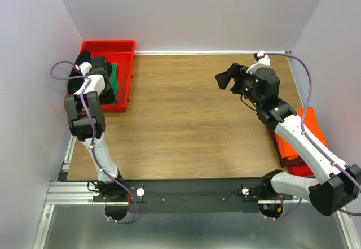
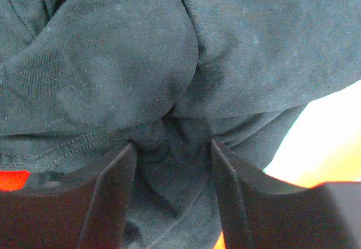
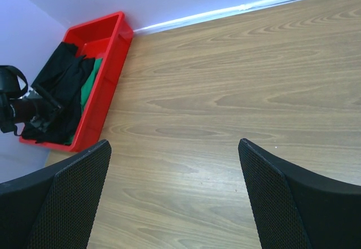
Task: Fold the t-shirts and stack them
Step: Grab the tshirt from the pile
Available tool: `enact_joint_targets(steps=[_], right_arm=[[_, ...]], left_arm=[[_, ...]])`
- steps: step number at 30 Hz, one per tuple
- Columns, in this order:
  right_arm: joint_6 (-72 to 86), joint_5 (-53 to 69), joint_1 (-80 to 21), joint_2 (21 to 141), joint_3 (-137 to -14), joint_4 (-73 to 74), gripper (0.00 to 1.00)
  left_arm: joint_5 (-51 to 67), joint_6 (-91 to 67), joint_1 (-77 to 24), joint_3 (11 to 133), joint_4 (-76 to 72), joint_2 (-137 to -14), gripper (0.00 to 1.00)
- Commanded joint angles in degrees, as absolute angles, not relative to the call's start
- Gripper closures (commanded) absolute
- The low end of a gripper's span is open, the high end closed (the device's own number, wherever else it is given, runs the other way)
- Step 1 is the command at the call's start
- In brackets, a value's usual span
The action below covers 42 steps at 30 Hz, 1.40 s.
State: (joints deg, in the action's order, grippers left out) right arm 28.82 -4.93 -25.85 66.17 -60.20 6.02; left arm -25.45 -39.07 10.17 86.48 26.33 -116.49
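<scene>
A black t-shirt (image 2: pixel 113 74) fills the left wrist view, its wrinkles running together at the fingertips. My left gripper (image 2: pixel 172 142) is closing on a bunch of it, inside the red tray (image 1: pixel 127 48); seen from above, that gripper (image 1: pixel 106 88) is low over the tray's near half. A green t-shirt (image 1: pixel 114 75) lies in the tray beside the black one. Folded flat, the orange t-shirt (image 1: pixel 307 130) rests at the table's right edge, partly under the right arm. My right gripper (image 1: pixel 227 77) hangs open over bare wood at the back right, empty (image 3: pixel 175 143).
The red tray (image 3: pixel 104 91) stands in the back left corner against the walls, with the black t-shirt (image 3: pixel 62 91) and green t-shirt (image 3: pixel 87 85) in it. Wooden tabletop (image 1: pixel 180 119) spreads between the arms. Walls close in on three sides.
</scene>
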Motion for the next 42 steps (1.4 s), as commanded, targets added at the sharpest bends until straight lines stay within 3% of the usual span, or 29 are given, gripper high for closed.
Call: enact_joint_targets(steps=[1, 3, 11, 27, 39, 42], right_arm=[[27.95, -2.73, -25.93, 65.57, -59.68, 5.19, 0.00], [27.95, -2.64, -25.93, 65.74, -59.68, 5.19, 0.00], [27.77, -1.93, -25.93, 66.88, -59.94, 5.10, 0.00], [27.51, -0.62, -25.93, 69.78, -61.08, 5.19, 0.00], [26.98, -2.63, -25.93, 70.05, -61.61, 5.19, 0.00], [26.98, -3.25, -25.93, 69.96, -61.52, 5.19, 0.00]], left_arm=[[-21.98, -39.73, 10.55, 87.36, 25.23, -117.33, 0.53], [-21.36, -38.85, 10.55, 87.63, 25.14, -116.38, 0.71], [-20.57, -35.16, 10.63, 89.03, 25.93, -106.63, 1.00], [-7.74, -27.44, 7.22, 99.55, 22.94, -89.47, 1.00], [-7.82, -19.87, -22.20, 129.60, 23.73, -94.03, 1.00], [-6.07, -18.37, -28.18, 132.27, 21.81, -96.49, 1.00]])
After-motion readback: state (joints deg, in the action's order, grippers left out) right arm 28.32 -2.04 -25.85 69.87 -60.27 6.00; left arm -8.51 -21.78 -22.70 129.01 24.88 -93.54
